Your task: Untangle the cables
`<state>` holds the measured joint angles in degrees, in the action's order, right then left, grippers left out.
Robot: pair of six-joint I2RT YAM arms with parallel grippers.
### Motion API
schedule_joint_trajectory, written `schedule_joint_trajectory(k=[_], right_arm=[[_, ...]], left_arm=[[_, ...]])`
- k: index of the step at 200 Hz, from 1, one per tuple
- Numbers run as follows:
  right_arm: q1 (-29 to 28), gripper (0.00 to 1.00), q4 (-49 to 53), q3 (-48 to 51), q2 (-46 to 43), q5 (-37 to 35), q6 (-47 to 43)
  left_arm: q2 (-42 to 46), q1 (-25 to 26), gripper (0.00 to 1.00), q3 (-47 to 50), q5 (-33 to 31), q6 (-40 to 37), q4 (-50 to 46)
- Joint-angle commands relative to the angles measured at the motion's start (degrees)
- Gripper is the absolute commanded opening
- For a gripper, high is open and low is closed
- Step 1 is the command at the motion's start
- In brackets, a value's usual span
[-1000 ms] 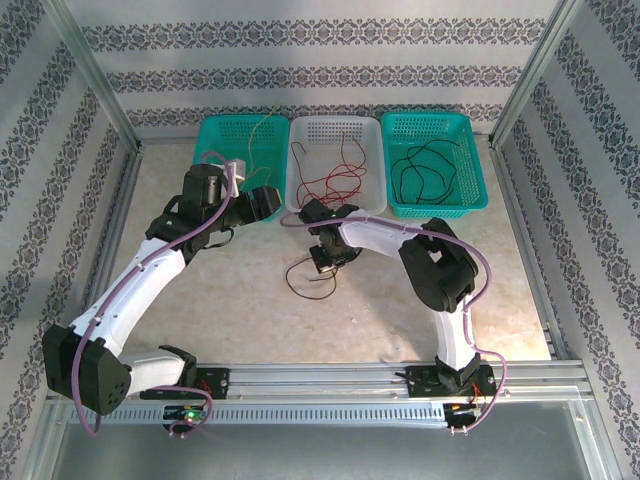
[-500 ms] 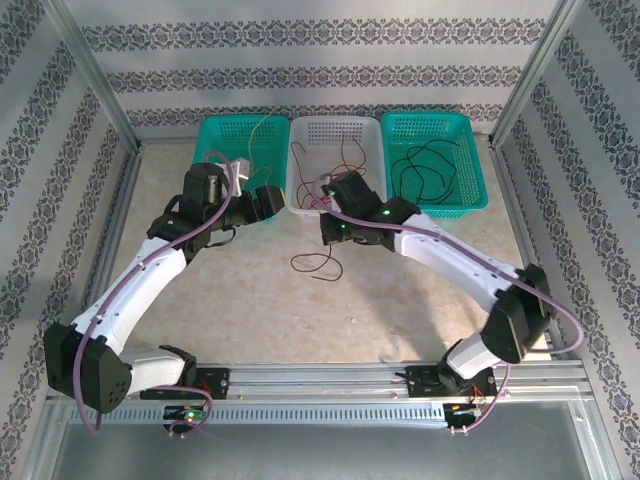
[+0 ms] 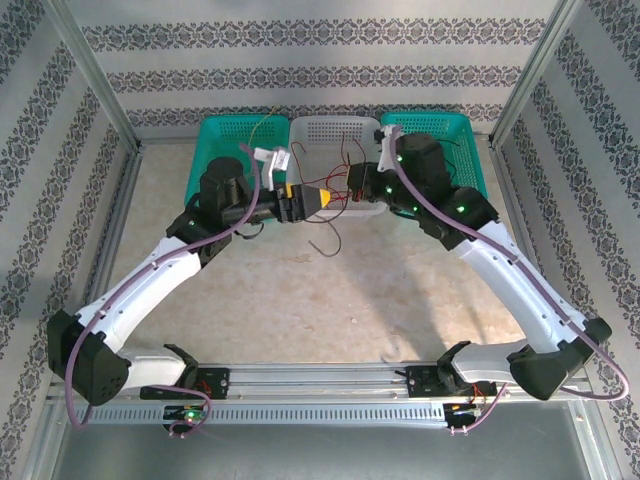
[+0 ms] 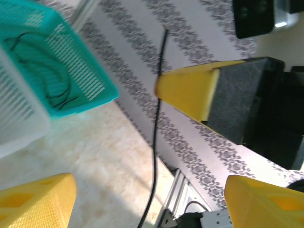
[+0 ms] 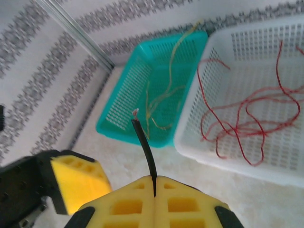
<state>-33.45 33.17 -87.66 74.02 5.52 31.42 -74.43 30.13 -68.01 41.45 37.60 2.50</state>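
Baskets along the back: the left teal plastic mesh basket (image 5: pixel 128 114) has a thin yellow wire (image 5: pixel 164 95) curled in it. The white plastic mesh basket (image 5: pixel 228 57) in the middle holds looping red wires (image 5: pixel 279 71), and the right teal plastic mesh basket (image 4: pixel 90 80) has a black wire (image 4: pixel 61 97). In front of them the right gripper (image 5: pixel 154 183) is pinched tight on a hair-thin black cable (image 5: pixel 145 147), stub end poking up and the rest hanging over the beige tabletop (image 3: pixel 300 300). The left gripper (image 4: pixel 149 199) is spread wide and holds nothing, with that cable hanging between its fingers.
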Motion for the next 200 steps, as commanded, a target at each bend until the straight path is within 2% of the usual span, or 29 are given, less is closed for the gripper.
schedule_joint_trajectory(k=[1,40,85,110,127,147,182,188,200], right_arm=[[1.29,0.0,-0.1,-3.96,-1.07,1.71,0.56],[2.43,0.0,-0.34,-6.34,-1.72,2.93,1.31],[4.28,0.0,-1.45,-5.82,-2.63,4.28,3.48],[5.28,0.0,-2.48,-5.77,-2.72,5.66,5.0],[5.57,0.0,-3.17,-5.76,-2.91,6.38,5.56],[5.68,0.0,-3.29,-5.86,-3.07,6.86,5.79],[6.11,0.0,-2.87,-4.47,-4.11,6.4,6.01],[6.2,0.07,-2.72,-3.92,-4.44,6.06,6.1],[6.49,0.34,-1.9,-2.46,-5.22,4.67,6.41]], left_arm=[[-2.84,1.94,0.82,-5.03,2.35,-5.26,1.64],[-6.61,4.44,0.79,-10.28,3.11,-10.05,-3.23],[-8.81,5.59,0.64,-11.67,6.06,-10.22,-4.28],[-9.93,6.32,0.43,-11.75,7.07,-9.92,-4.88],[-9.86,6.69,0.21,-11.47,6.89,-9.77,-4.53],[-9.38,6.7,0.0,-10.68,5.95,-8.39,-2.42],[-8.01,6.66,0.0,-9.48,-0.94,-6.69,0.79],[-7.61,6.61,0.0,-8.9,-2.4,-5.99,2.15],[-6.76,6.56,0.0,-7.91,-5.42,-4.46,5.15]])
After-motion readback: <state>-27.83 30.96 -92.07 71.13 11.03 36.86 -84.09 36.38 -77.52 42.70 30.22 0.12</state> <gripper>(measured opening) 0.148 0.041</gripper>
